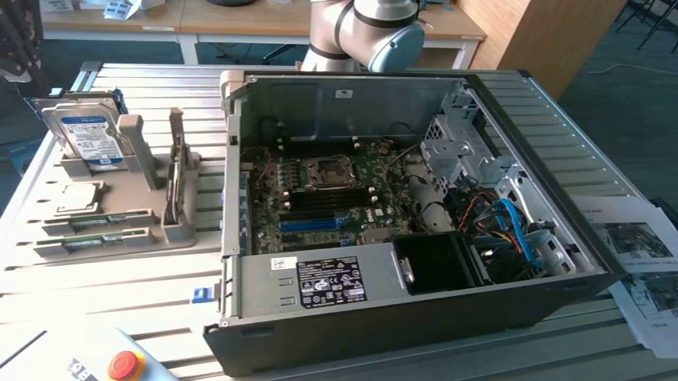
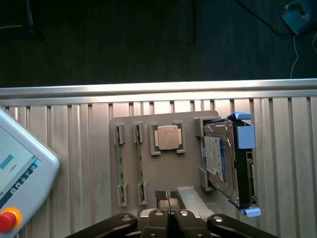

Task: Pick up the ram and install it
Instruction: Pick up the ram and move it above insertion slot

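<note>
The fingers [image 2: 159, 218] of the gripper [image 2: 171, 214] are pressed together with nothing between them, over the grey holder [image 2: 163, 173]. The ram [image 2: 140, 171] sits on edge in that holder, with a second green stick [image 2: 119, 171] just beside it, close to the worktop [image 2: 74, 148] edge. The open computer case [image 1: 317, 333] stands beside the holder.

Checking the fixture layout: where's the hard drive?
Exterior view's left: the hard drive stands upright at the back of the grey holder, behind the CPU, left of the PC case.

Closed end effector [image 2: 170, 214], ram [image 2: 119, 163], hard drive [image 2: 218, 161]
</note>
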Motion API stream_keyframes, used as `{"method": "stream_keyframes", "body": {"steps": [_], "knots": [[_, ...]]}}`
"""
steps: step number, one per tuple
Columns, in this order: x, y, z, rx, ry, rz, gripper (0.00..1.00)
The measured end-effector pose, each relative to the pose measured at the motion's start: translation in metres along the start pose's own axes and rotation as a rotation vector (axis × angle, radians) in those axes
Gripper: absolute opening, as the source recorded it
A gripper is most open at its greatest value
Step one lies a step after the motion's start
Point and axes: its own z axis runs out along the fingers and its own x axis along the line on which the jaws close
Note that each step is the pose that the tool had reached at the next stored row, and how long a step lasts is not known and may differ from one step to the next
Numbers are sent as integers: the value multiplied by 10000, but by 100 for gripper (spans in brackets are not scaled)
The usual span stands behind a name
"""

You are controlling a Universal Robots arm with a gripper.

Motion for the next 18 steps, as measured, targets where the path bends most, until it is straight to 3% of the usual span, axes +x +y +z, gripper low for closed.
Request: {"method": "stream_keyframes", "body": {"steps": [18], "knots": [[1, 0, 1, -8, 19, -415, 10]]}}
